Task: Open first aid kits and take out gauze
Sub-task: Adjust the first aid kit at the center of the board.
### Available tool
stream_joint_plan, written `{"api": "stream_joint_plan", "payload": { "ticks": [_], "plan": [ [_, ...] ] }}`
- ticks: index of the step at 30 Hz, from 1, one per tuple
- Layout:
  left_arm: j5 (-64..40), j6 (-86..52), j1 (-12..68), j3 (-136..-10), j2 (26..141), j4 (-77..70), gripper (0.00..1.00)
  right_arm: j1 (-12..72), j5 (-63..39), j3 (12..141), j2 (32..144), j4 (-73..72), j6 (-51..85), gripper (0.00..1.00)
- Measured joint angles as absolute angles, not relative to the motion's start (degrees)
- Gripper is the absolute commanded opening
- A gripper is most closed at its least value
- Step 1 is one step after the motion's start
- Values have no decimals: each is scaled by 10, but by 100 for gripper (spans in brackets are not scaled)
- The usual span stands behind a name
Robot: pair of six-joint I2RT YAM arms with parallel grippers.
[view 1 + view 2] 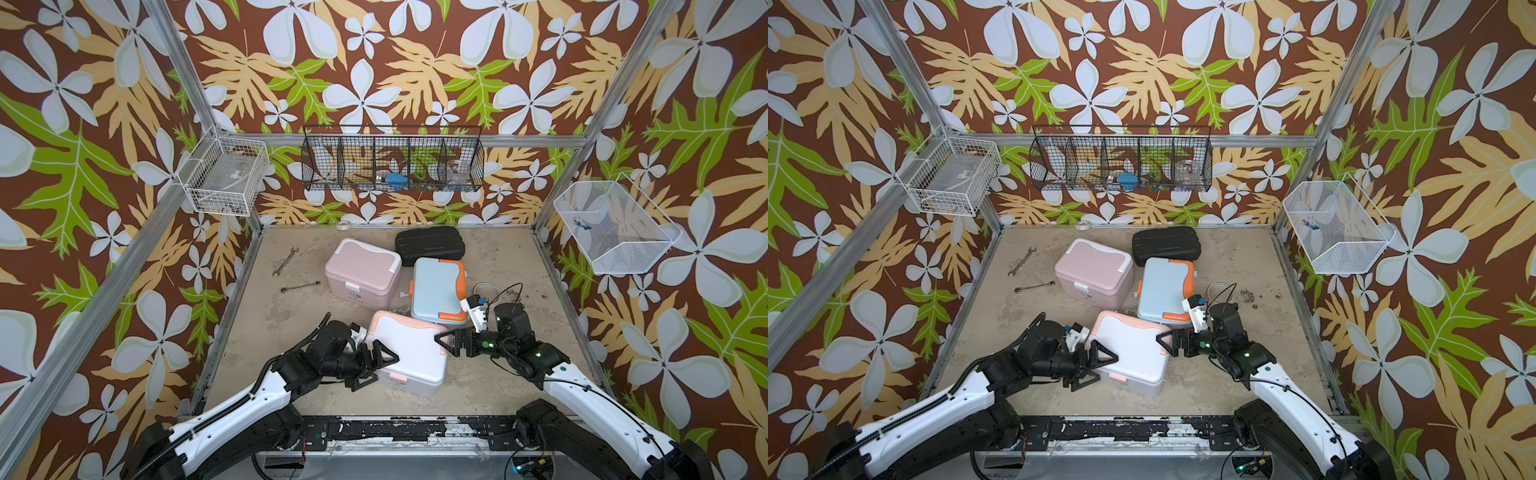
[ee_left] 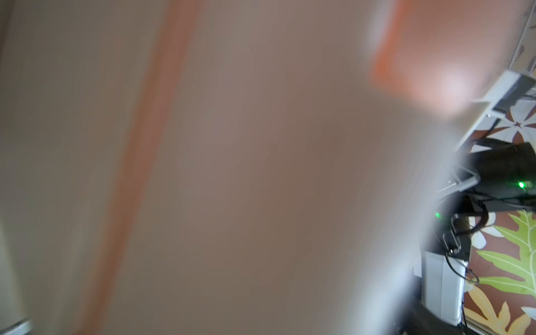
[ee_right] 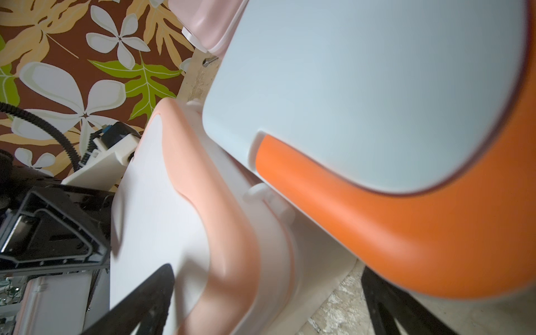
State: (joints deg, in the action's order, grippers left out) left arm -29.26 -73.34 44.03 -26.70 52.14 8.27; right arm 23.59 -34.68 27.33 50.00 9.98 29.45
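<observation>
Three first aid kits stand shut on the table: pink, light blue with an orange handle, and white with peach nearest the front. My left gripper is open at the white kit's front left corner, one finger over the lid and one by the front wall. The left wrist view is a close blur of that kit. My right gripper is open and straddles its back right corner; one finger lies over the lid by the peach handle. No gauze shows.
A black ribbed case lies behind the blue kit. Two wrenches lie at the left, a tape roll by the back wall, a clear ring right of the blue kit. Wire baskets hang on the walls.
</observation>
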Motion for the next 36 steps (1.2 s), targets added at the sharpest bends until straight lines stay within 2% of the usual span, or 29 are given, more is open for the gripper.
{"api": "stream_joint_plan", "payload": {
  "ticks": [21,29,36],
  "plan": [
    [-252,-535,354,-554,860,30,100,237,-318,291,477,147,285,100],
    [-212,-481,346,-575,813,81,100,237,-236,362,490,199,279,100],
    [-159,-445,275,-545,764,152,100,236,-211,390,532,207,267,100]
  ]
}}
